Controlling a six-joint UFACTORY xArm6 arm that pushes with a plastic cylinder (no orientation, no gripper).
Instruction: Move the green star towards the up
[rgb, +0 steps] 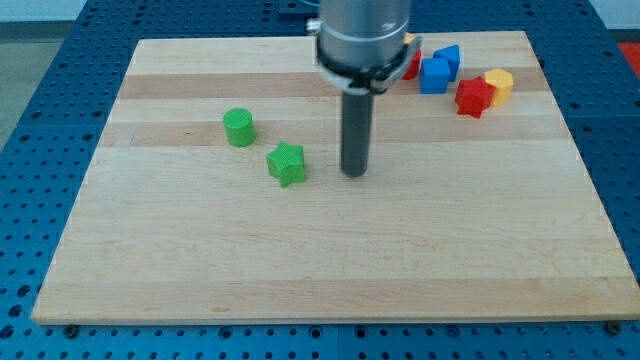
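Observation:
The green star (287, 164) lies on the wooden board (330, 250), left of centre. A green cylinder (239, 127) stands up and to the left of it, a short gap apart. My tip (355, 174) rests on the board to the right of the green star, at about the same height in the view, with a clear gap between them. The rod rises from the tip to the arm's grey body at the view's top.
A cluster sits at the board's top right: two blue blocks (441, 68), a red star-like block (473, 97), a yellow block (499, 84), and a red block (411, 66) partly hidden behind the arm. Blue perforated table surrounds the board.

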